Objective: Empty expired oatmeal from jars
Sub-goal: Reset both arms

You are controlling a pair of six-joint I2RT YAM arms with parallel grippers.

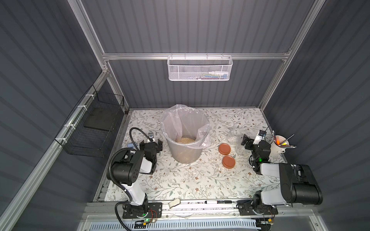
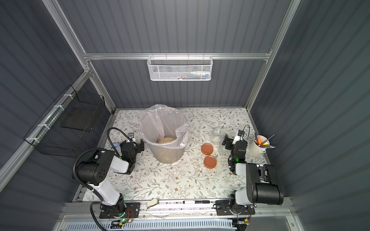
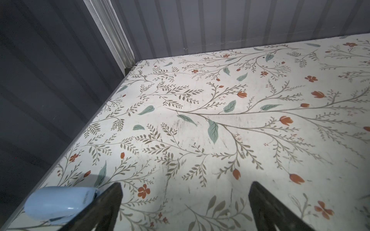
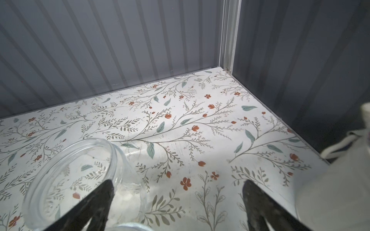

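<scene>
Floral table [image 1: 180, 180] within grey ribbed walls [image 1: 190, 30]; left claw [image 3: 185, 184] and right claw [image 4: 177, 181] gape empty.

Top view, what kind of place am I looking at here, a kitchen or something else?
Probably a robot test booth, not a kitchen: ribbed grey wall panels on a silver aluminium frame enclose a floral-print tabletop, with a white mesh basket hung on the rail.

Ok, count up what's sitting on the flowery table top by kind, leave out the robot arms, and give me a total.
Clear glass jars: 2
Orange lids: 2
Grey lined bin: 1
White cup of pens: 1
Light blue object: 1
Total: 7
</scene>
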